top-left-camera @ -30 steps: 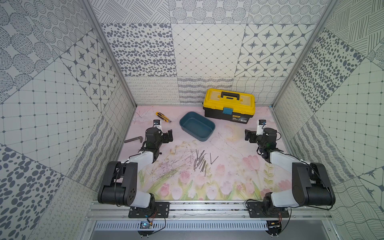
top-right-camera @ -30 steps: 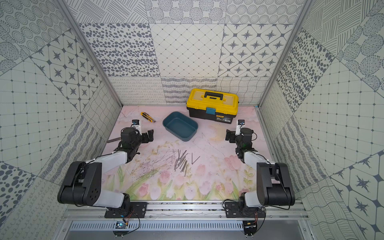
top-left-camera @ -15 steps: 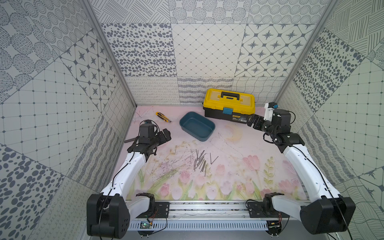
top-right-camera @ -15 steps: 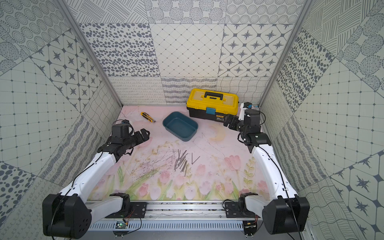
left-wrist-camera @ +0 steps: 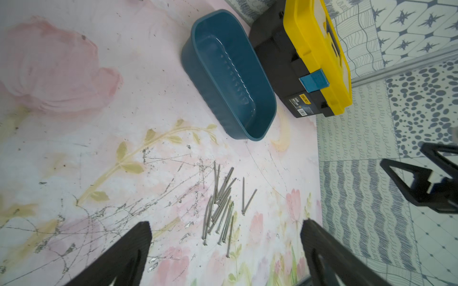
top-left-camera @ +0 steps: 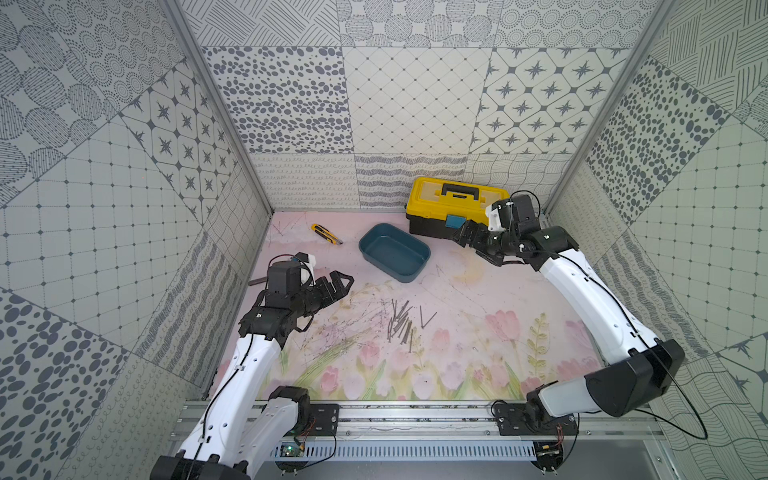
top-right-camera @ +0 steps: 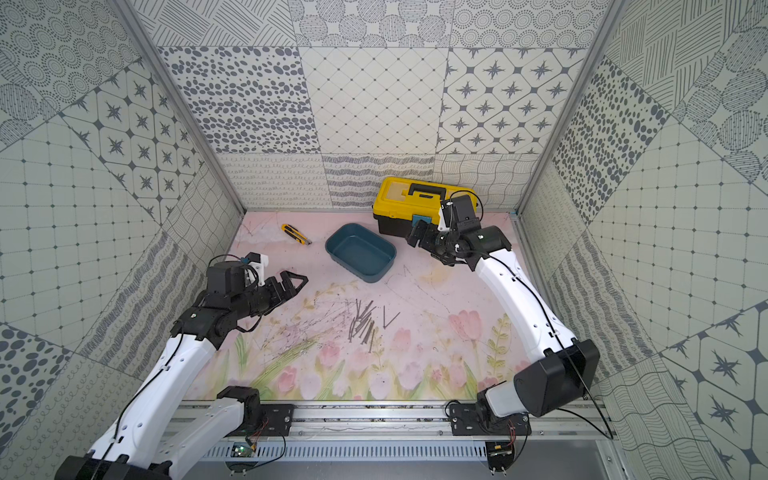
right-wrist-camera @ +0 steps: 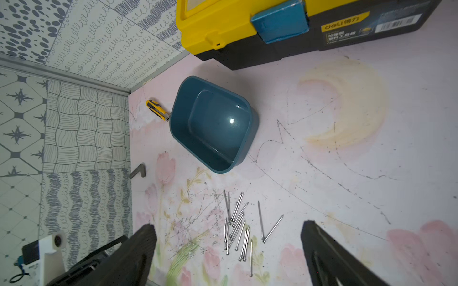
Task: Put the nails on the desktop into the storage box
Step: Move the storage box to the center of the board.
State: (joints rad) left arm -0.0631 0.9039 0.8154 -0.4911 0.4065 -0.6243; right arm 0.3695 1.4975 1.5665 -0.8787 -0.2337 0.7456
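Over the desk [top-left-camera: 478, 316], Ben, both top views give us the nails [top-left-camera: 402, 322]: a loose dark bundle near the middle, with two more meeting in a V just beside it. All of them lie flat on the desk, apart from the storage box [top-left-camera: 392, 249], which sits farther back.

Right, Ann, and the left tool [top-left-camera: 343, 286] hovers over the desk's left side, jaws spread wide, nothing between them. The right tool [top-left-camera: 462, 237] hangs at the back, in front of the yellow toolbox [top-right-camera: 395, 201], spread just as wide and carrying nothing.

Utility knife [top-right-camera: 296, 233] back there too, left of the storage box and clear of it.

Left wrist view now, Ann: two black fingers [left-wrist-camera: 124, 252] stand far apart at the edges, and the nails [left-wrist-camera: 220, 210] lie on the scuffed desk below, between them in the shot. Storage box [left-wrist-camera: 198, 74] beyond, open side up, toolbox [left-wrist-camera: 317, 49] just beside it.

Right wrist view, Ben: the same wide spread of fingers [right-wrist-camera: 329, 255], no contact with anything. Nails [right-wrist-camera: 238, 227] on the tulip print, storage box [right-wrist-camera: 213, 123] past them, near but not touching. A grey L-shaped bar [right-wrist-camera: 137, 170] lies by the side wall.
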